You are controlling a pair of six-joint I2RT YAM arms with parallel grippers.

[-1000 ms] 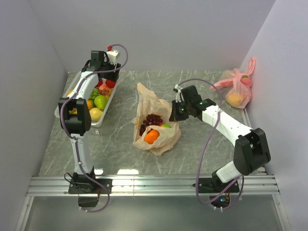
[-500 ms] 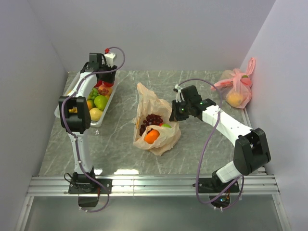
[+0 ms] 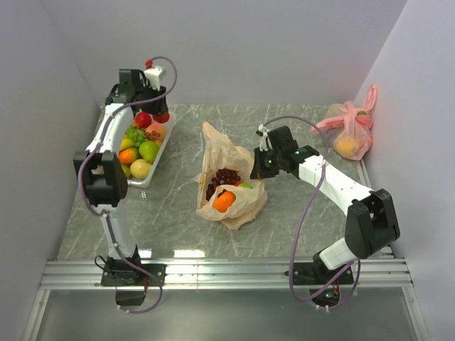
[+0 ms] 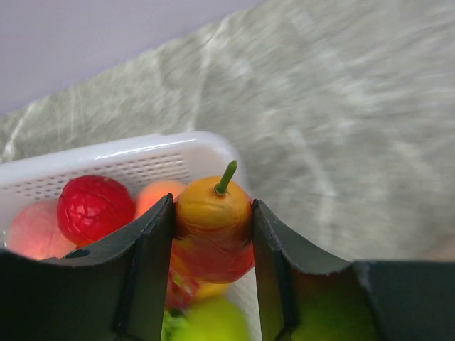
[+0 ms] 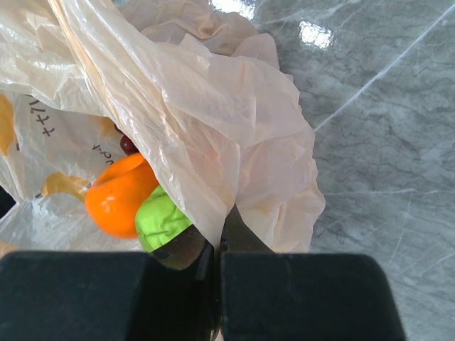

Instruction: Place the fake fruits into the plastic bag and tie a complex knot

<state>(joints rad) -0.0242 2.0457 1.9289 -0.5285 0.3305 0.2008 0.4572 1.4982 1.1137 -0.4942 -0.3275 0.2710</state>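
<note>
My left gripper (image 4: 212, 220) is shut on an orange-red fruit with a green stem (image 4: 213, 213) and holds it over the far end of the white basket (image 4: 142, 150). In the top view this gripper (image 3: 144, 110) is at the back left. The peach-orange plastic bag (image 3: 231, 192) lies open mid-table with an orange fruit (image 3: 223, 201), purple grapes (image 3: 226, 175) and a green fruit (image 3: 245, 185) inside. My right gripper (image 3: 257, 169) is shut on the bag's right edge. It (image 5: 220, 238) pinches the bag's film (image 5: 213, 114) beside the orange fruit (image 5: 117, 195) and green fruit (image 5: 162, 219). No knot shows.
The white basket (image 3: 146, 181) at the left holds several more fruits, among them a green apple (image 3: 148, 150) and a red fruit (image 4: 94, 209). A pink tied bag (image 3: 348, 131) with a yellow fruit inside sits at the back right corner. Grey walls close in on three sides.
My left gripper has risen over the basket's far end with the orange-red fruit in it. The right arm and the bag have not moved.
</note>
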